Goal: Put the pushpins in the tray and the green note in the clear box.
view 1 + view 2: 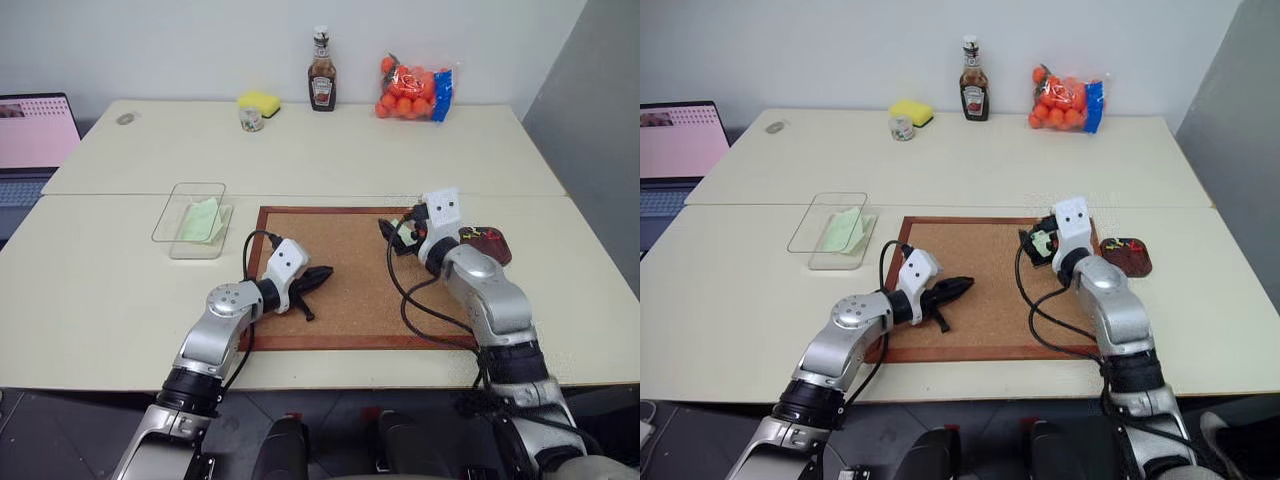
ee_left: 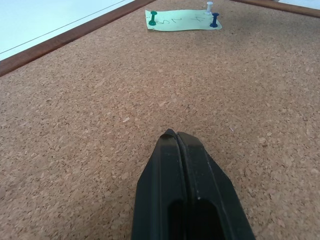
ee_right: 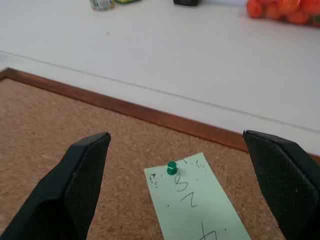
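— What's in the containers, seen from my head cameras?

— The clear box [image 1: 190,232] stands on the surface [image 1: 100,290] just left of the corkboard [image 1: 350,300], with a green note [image 1: 203,220] already lying in it. The dark tray [image 1: 1127,256] sits just off the corkboard's right edge; I make out small red and yellow bits in it, too small to name for certain. My left tool [image 1: 318,277] lies low over the cork with its fingers pressed shut on nothing. My right tool [image 1: 1037,243] hangs over the corkboard's far right part, beside the tray.

— And my left wrist?

— My closed fingers [image 2: 187,200] point across bare cork toward a second green note [image 2: 182,20] pinned near the frame. Here I count three pushpins: a green pushpin [image 2: 152,18], a blue pushpin [image 2: 214,19] and a white pushpin [image 2: 209,7] just beside the blue one.

— My right wrist?

— My right tool's fingers [image 3: 82,182] stand wide apart, empty, with that pinned note between them. This camera adds handwriting on the slip and brings the green pushpin close; the head cameras show none of these pins.
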